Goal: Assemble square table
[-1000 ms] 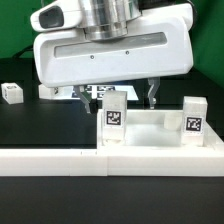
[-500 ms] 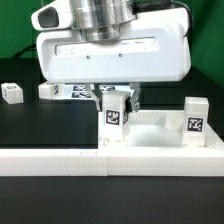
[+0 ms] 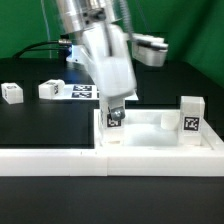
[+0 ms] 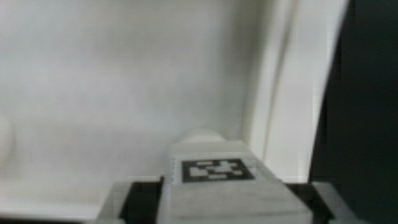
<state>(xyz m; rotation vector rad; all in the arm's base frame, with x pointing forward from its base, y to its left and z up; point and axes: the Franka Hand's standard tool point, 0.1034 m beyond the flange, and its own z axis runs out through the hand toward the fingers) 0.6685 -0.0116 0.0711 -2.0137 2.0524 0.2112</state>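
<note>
The claw seemingly clamps a leg on the slab.

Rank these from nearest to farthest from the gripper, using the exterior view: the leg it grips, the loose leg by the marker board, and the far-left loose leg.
1. Gripped leg: clamped in the gripper, mid-frame.
2. Middle leg: on the exterior view's left, beside the marker board.
3. Far leg: near the exterior view's left edge.

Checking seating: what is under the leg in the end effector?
The white square tabletop lies under the leg gripped by the end effector; any corner hole beneath it is covered.
</note>
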